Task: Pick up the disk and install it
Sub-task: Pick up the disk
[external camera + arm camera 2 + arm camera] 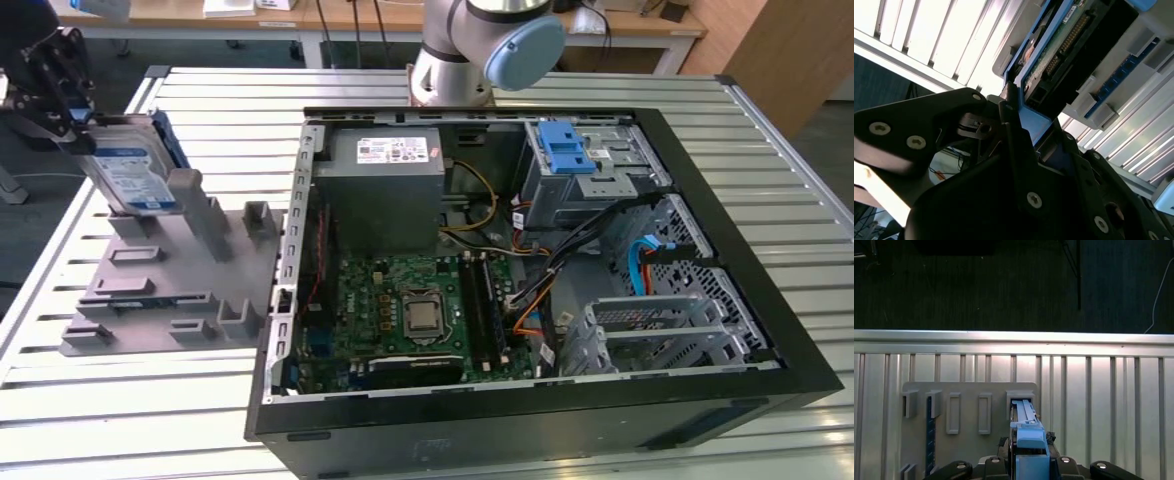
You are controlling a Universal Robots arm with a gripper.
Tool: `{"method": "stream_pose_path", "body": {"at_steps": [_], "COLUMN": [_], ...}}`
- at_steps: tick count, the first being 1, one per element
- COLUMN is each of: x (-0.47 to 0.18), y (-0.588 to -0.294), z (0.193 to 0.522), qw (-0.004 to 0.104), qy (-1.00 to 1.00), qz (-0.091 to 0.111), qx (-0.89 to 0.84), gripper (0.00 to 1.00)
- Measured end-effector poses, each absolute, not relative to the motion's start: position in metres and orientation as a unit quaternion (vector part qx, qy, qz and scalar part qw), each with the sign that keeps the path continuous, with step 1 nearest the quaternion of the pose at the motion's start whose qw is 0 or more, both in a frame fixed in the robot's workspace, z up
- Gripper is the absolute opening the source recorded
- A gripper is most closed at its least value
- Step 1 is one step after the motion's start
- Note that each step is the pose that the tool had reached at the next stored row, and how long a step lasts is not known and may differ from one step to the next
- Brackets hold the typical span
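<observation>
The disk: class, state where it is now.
The disk stands on edge at the exterior view's left, its top clamped in the hand, its lower end at the grey slotted fixture beside the open computer case.

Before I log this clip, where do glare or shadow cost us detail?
Exterior view: uneven light, no glare on the disk. Second wrist view: table slats blown out white, the disk's board side in shadow. First wrist view: floor nearly black, the table's edge rail glaring.

Disk upright in holder — computer case beside it (exterior view's right)
</observation>
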State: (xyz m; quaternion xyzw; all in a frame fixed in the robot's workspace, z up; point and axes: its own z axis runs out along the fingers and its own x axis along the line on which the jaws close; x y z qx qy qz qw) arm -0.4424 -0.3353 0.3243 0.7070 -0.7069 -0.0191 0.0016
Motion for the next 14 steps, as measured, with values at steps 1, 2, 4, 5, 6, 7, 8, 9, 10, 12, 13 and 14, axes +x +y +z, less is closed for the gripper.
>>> {"method": "stream_pose_path", "body": {"at_steps": [1, 2, 4, 5, 6, 7, 8, 9, 10, 12, 13, 14], "x": [-0.442, -0.442, -0.442, -0.442, -0.442, -0.442, -0.442, -0.442, -0.442, -0.442, -0.442, -0.442], "y": [-0.335, -0.335, -0.335, -0.335, -0.335, -0.335, -0.335, -0.335, -0.335, -0.335, -0.335, -0.335], "z": [0.325, 0.326, 0.329, 0.330, 0.332, 0.333, 0.334, 0.335, 0.336, 0.338, 0.339, 0.339], "qw": [0.002, 0.002, 0.002, 0.002, 0.002, 0.002, 0.002, 0.002, 0.002, 0.002, 0.002, 0.002], "qy": [-0.707, -0.707, -0.707, -0.707, -0.707, -0.707, -0.707, -0.707, -0.707, -0.707, -0.707, -0.707], "qz": [-0.019, -0.019, -0.019, -0.019, -0.019, -0.019, -0.019, -0.019, -0.019, -0.019, -0.019, -0.019], "qx": [0.707, 0.707, 0.707, 0.707, 0.707, 0.707, 0.707, 0.707, 0.707, 0.707, 0.707, 0.707], "gripper": [0.36, 0.36, 0.36, 0.36, 0.36, 0.36, 0.36, 0.36, 0.36, 0.36, 0.36, 0.36]}}
